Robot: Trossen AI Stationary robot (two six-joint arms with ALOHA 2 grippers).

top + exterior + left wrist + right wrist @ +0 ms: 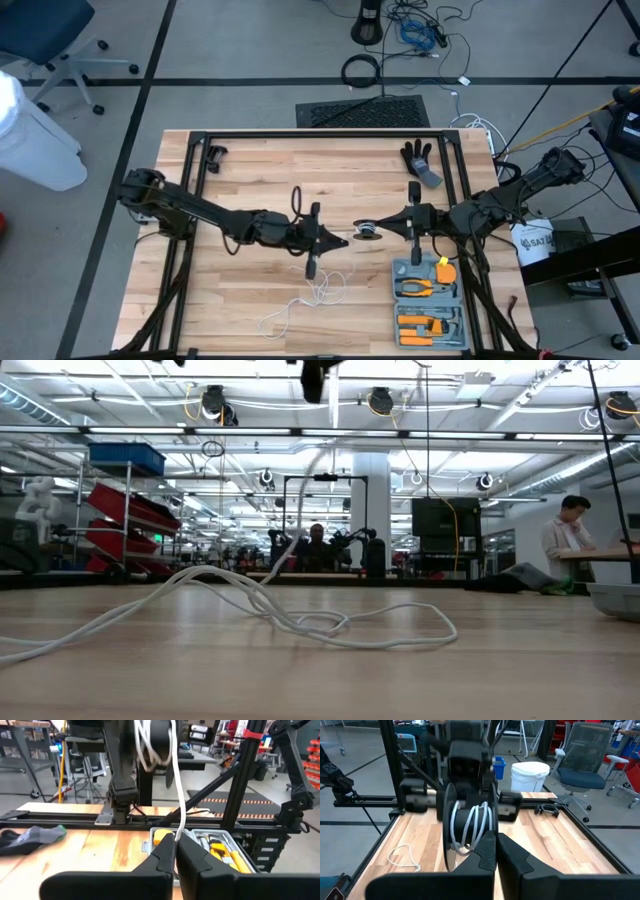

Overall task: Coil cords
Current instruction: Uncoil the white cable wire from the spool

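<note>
The white cord lies in loose loops (305,298) on the wooden table near its front edge, and one strand (300,510) rises from them. My left gripper (343,241) is at mid-table, pointing level toward the right, shut on that strand. Just to its right, my right gripper (385,229) is shut on the small black reel (368,230), held above the table. A few turns of white cord (470,825) are wound on the reel. The left wrist view shows the cord (177,785) running from my fingers up to the reel (155,735). My left gripper pinches a single strand of the cord (176,834) between its two fingertips, coming level from the table's left. The strand lies across the fingers. It runs nearly straight up to the reel, and below the fingers it hangs slack down to the loops on the table. My right gripper holds the reel at its lower part (487,836), beside the windings, coming level from the table's right. My own fingers hide the exact spot. The reel is lifted clear of the table, its black disc (445,825) standing on edge.
A grey tray of orange-handled tools (428,300) sits at the front right. A dark glove (420,160) lies at the back right, and a small black object (212,155) at the back left. Black frame rails (300,135) border the table. A person (570,535) stands far behind.
</note>
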